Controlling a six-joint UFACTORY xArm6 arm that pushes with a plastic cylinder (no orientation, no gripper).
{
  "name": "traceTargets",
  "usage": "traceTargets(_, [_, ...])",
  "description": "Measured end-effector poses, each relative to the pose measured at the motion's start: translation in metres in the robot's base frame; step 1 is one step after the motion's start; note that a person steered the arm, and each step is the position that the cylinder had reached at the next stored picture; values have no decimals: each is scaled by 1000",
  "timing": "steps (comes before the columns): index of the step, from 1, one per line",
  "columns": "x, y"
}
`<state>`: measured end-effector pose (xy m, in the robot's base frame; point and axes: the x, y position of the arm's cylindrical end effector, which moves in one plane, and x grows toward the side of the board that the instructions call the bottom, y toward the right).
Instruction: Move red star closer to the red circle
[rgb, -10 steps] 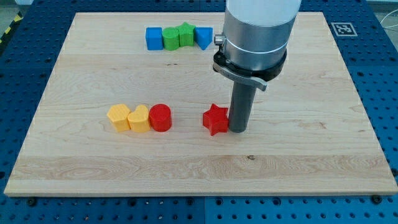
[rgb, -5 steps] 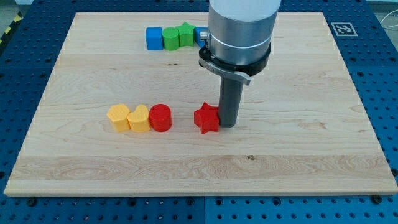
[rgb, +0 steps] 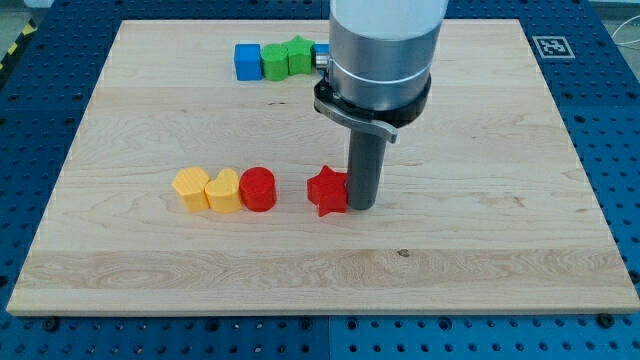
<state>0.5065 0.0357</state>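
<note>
Figure: pushing stage, partly complete. The tool here is a plain dark rod with no jaws, so it neither opens nor closes and grips nothing; it works by contact alone. My tip (rgb: 361, 207) rests on the wooden worktop (rgb: 480, 250) just right of frame centre, pressed against the right-hand side of the red star (rgb: 327, 191). The red star lies slightly left of centre in the frame, with the red circle (rgb: 257, 189) to its left at about the same height. A narrow strip of bare wood separates the two red blocks, so they are near but not touching. Left of the red circle, and touching it, sit a yellow heart-like block (rgb: 224, 191) and a yellow block (rgb: 190, 188) of roughly hexagonal outline. In the upper centre of the frame a row comprises a blue block (rgb: 247, 61), a green block (rgb: 273, 62) and a green star-like block (rgb: 297, 54); the arm's grey housing hides part of another blue block further right in that row.

Judged progress: the approach is made and the star stands close to its target. What remains is a short leftward push to close the gap, with care not to drive the star into the circle and disturb the yellow pair.
</note>
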Motion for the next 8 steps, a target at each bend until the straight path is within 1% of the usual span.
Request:
traceTargets(1, [-13,-4])
traceTargets(4, [-4,-14])
traceTargets(6, [-6,-22])
traceTargets(8, [-16,-22])
